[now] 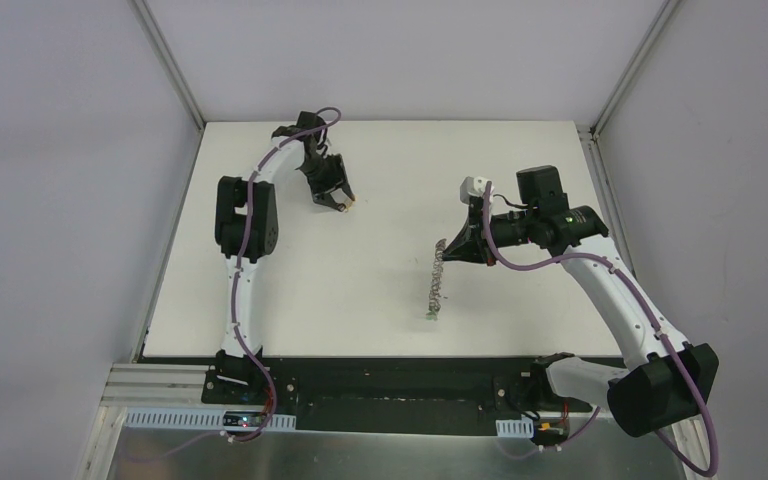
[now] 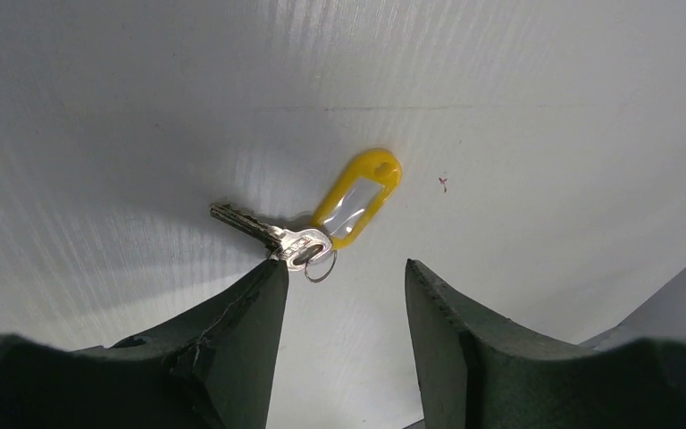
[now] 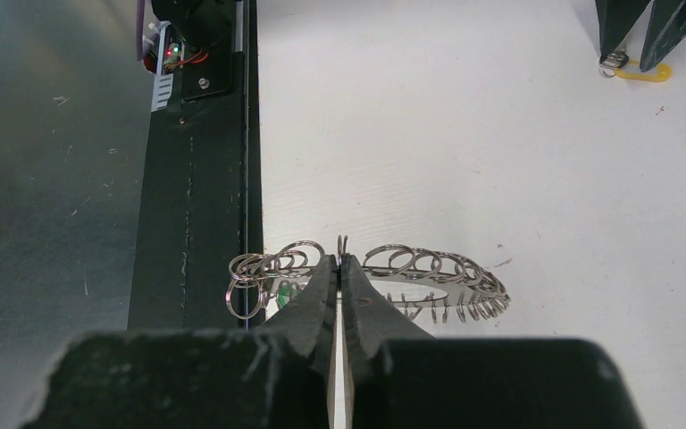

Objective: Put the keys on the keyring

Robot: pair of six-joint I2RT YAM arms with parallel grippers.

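The yellow-tagged key (image 2: 357, 195) lies flat on the white table, its silver shaft (image 2: 259, 230) pointing left and a small split ring (image 2: 321, 267) at its head. My left gripper (image 2: 344, 268) is open just above it, and the left fingertip (image 2: 268, 277) touches the key's head. It also shows in the top view (image 1: 345, 205) near the middle. My right gripper (image 3: 339, 261) is shut on the rim of the keyring (image 3: 438, 268), a dark ring fringed with silver wire loops. In the top view the keyring (image 1: 436, 280) hangs below my right gripper (image 1: 448, 247). A green key head (image 3: 284, 290) shows among the loops.
The table's black front edge strip (image 3: 196, 179) lies under the keyring's left end, with the metal bench beyond it. In the right wrist view the left gripper's fingers (image 3: 634, 31) stand over the yellow-tagged key (image 3: 643, 73) at the top right. White walls enclose the table.
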